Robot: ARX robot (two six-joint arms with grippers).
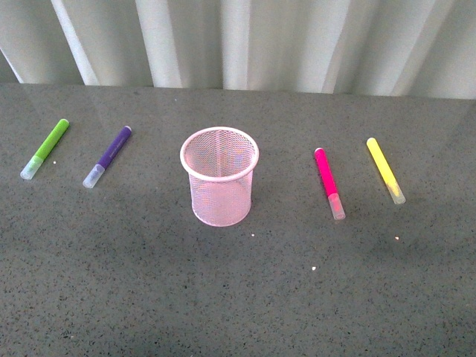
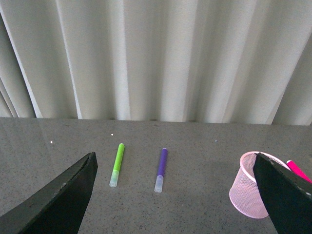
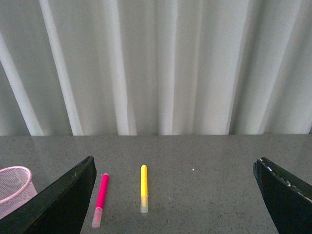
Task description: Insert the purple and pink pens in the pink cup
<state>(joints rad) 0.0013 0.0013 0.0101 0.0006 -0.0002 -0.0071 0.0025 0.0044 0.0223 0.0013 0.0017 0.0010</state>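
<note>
The pink cup stands upright and empty in the middle of the grey table; it also shows in the left wrist view as the pink cup and at the edge of the right wrist view as the pink cup. The purple pen lies flat to its left, seen again as the purple pen. The pink pen lies flat to the cup's right, also the pink pen. Neither arm shows in the front view. My left gripper is open above the table, nothing between its fingers. My right gripper is open too.
A lime-green marker lies left of the purple pen. A yellow marker lies right of the pink pen. White pleated curtains close off the table's far edge.
</note>
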